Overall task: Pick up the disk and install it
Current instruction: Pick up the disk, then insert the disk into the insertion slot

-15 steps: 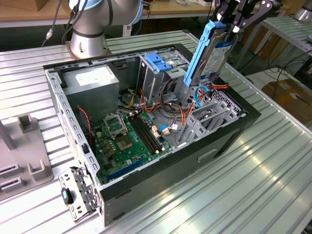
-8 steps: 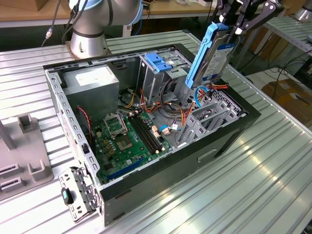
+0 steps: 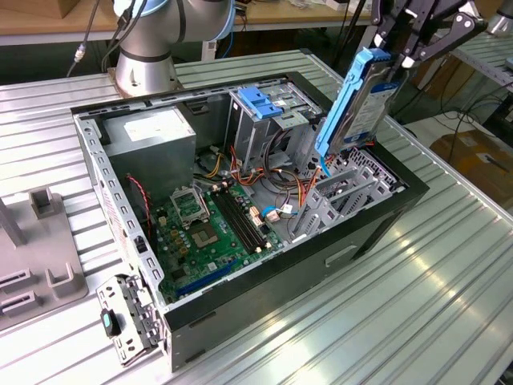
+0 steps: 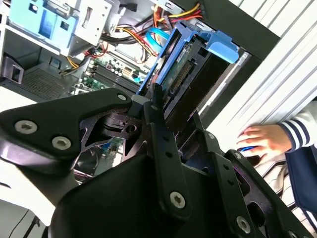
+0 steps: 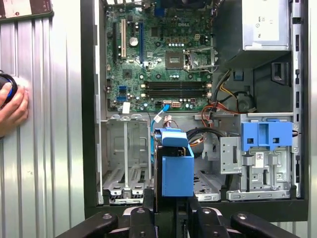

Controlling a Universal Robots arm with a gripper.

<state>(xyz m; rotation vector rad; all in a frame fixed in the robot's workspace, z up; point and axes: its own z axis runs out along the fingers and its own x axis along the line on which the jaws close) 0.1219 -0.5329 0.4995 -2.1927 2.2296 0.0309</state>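
One open case (image 3: 337, 265) is lying on the table (image 3: 449, 313), its motherboard (image 3: 208, 228) showing toward the exterior view's left and a blue bracket (image 3: 260, 103) sitting on the cage (image 3: 247, 136) near the middle. Further right, the gripper (image 3: 395, 54) is clamping the disk (image 3: 357, 108) in its jaws by the upper end, holding it tilted above the case's bays (image 3: 353, 191).

Exterior view oblique; both wrist views above case (image 5: 89, 99)

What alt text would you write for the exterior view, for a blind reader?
A robot arm's claw holds the disk, a blue-railed hard drive, steeply tilted over the open computer case. The case lies on its side on a ribbed metal table, its motherboard exposed.
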